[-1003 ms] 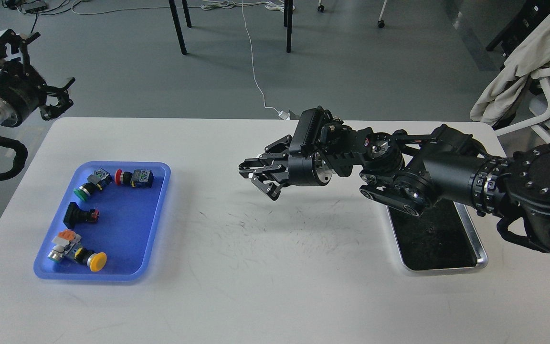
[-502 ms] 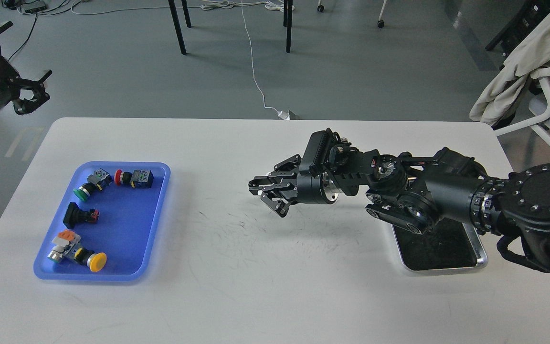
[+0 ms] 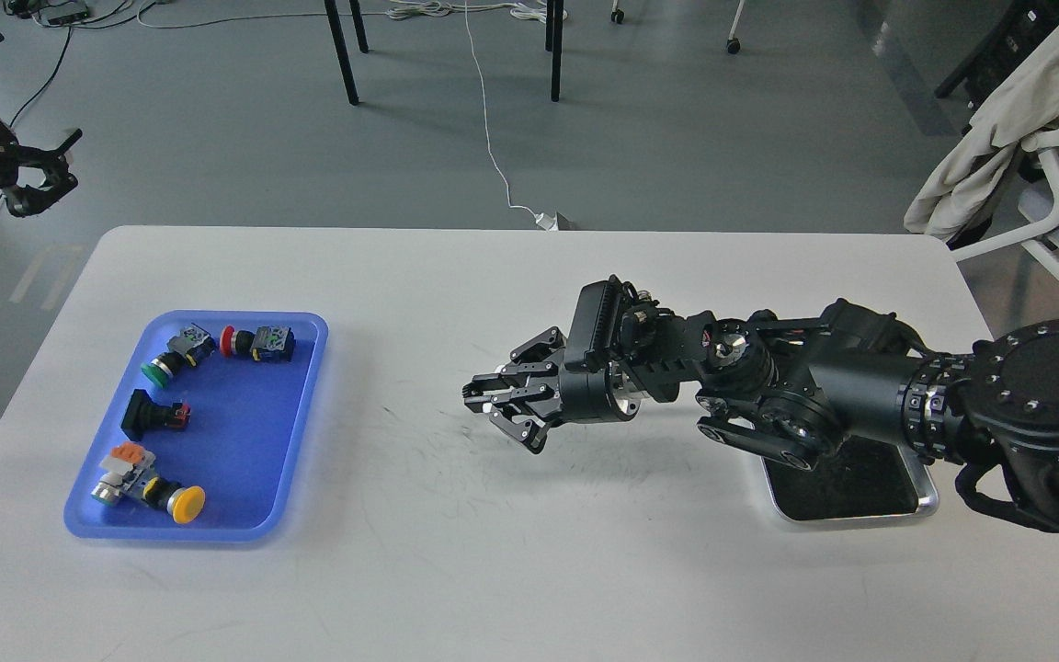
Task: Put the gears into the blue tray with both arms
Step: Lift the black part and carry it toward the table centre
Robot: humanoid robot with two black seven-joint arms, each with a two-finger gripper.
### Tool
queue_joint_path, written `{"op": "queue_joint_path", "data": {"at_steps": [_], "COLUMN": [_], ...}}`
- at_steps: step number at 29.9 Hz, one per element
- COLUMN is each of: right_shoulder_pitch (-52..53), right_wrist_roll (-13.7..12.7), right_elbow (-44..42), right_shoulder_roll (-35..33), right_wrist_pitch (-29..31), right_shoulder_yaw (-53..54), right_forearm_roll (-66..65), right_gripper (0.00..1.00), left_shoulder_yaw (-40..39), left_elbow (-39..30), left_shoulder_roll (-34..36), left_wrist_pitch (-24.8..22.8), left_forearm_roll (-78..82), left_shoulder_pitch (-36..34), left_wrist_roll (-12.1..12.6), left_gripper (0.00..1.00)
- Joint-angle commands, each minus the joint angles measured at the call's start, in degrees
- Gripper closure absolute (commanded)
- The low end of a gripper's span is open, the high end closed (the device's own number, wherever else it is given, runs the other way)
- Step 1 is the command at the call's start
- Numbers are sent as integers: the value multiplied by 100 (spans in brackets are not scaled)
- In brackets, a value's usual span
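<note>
The blue tray (image 3: 307, 386) lies on the left of the white table and holds several coloured push-button switches (image 3: 258, 342). No gears can be made out anywhere in this view. My right arm reaches in from the right, and its gripper (image 3: 482, 399) hovers low over the table's middle, pointing left toward the tray. Its fingertips are drawn together, and whether anything sits between them is too small to tell. My left gripper (image 3: 22, 97) is off the table at the top left, above the floor, with its claws spread open and empty.
A shiny silver tray (image 3: 927, 503) with a dark bottom sits at the right, partly under my right forearm. Scuff marks (image 3: 529, 478) cover the table's centre. A chair with a draped cloth (image 3: 998, 119) stands beyond the right corner.
My right gripper dropped closer to the table, pulled slightly right, then moved back left. My left arm pulled back up and left, partly leaving the view.
</note>
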Motion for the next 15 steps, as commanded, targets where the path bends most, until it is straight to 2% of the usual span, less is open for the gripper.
{"op": "queue_joint_path", "data": {"at_steps": [1, 15], "right_shoulder_pitch": [-16, -341], "right_wrist_roll": [0, 0], "right_elbow": [26, 9], "right_shoulder_roll": [0, 0], "right_wrist_pitch": [0, 27], "right_shoulder_yaw": [-1, -80], "right_forearm_roll": [-98, -388], "right_gripper": [99, 99], "left_shoulder_yaw": [0, 0], "left_elbow": [-21, -99], "left_shoulder_roll": [13, 189], "left_wrist_pitch": [0, -8], "left_forearm_roll": [0, 0], "left_shoulder_pitch": [0, 9], "left_wrist_roll": [0, 0], "left_gripper": [0, 0]}}
